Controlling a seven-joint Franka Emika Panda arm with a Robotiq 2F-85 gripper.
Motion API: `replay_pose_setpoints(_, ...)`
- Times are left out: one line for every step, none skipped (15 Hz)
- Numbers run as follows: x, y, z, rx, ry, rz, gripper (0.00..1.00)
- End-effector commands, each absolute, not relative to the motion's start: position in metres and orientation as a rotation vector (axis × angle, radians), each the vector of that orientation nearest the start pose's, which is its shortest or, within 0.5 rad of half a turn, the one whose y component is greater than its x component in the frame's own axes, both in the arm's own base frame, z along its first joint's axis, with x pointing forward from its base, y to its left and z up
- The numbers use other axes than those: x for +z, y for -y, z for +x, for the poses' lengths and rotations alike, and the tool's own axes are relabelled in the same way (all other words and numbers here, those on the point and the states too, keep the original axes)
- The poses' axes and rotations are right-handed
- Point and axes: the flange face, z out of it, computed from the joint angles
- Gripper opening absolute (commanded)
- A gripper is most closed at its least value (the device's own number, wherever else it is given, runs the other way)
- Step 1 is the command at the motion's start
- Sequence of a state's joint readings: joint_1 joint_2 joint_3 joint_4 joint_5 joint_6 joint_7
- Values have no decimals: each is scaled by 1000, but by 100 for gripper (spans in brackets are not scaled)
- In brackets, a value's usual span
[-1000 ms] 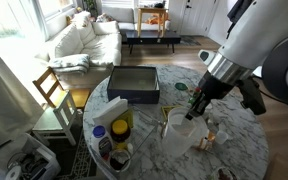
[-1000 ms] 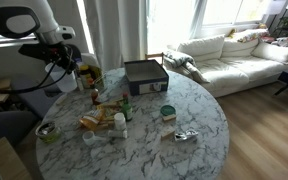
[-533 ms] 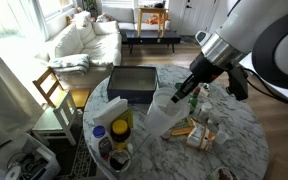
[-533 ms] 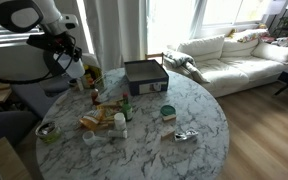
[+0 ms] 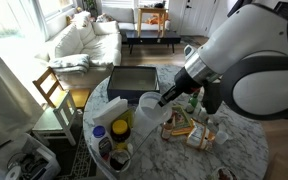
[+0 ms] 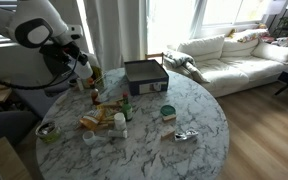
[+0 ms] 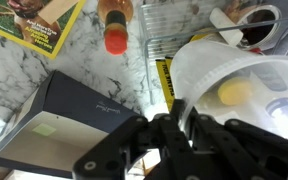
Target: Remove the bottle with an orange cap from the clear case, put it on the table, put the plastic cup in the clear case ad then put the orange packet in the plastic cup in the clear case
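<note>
In an exterior view the plastic cup (image 5: 149,112) is held off the tabletop (image 5: 242,150), beside the dark tray (image 5: 134,82). In an exterior view it is hardly made out. In the wrist view the jaws are clamped on its wall. It is judged light, thin, crushable, so a gentle rim pinch is advised.

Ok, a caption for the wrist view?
The gripper holds the plastic cup by its rim above the table, beside a dark tray.
</note>
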State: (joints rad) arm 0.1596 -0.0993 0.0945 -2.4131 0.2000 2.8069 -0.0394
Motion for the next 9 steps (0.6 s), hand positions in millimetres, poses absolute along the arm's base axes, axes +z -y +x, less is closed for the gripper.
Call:
replay_pose_setpoints(376, -119, 515, -711, 102, -2939, 2)
replay_pose_setpoints(370, -118, 517, -708, 93, -2953, 2)
replay_pose_setpoints(364, -118, 519, -702, 85, -2969, 2)
replay_pose_setpoints(361, -119, 521, -701, 78, -2978, 2)
replay_pose_setpoints(358, -120, 524, -699, 71, -2984, 2)
replay_pose_setpoints(357, -124, 526, -695, 72, -2985, 2)
replay_pose_setpoints(355, -129, 528, -689, 78, -2987, 4)
replay_pose_setpoints(353, -134, 530, -683, 88, -2985, 23)
replay_pose_setpoints(351, -137, 531, -673, 98, -2992, 32)
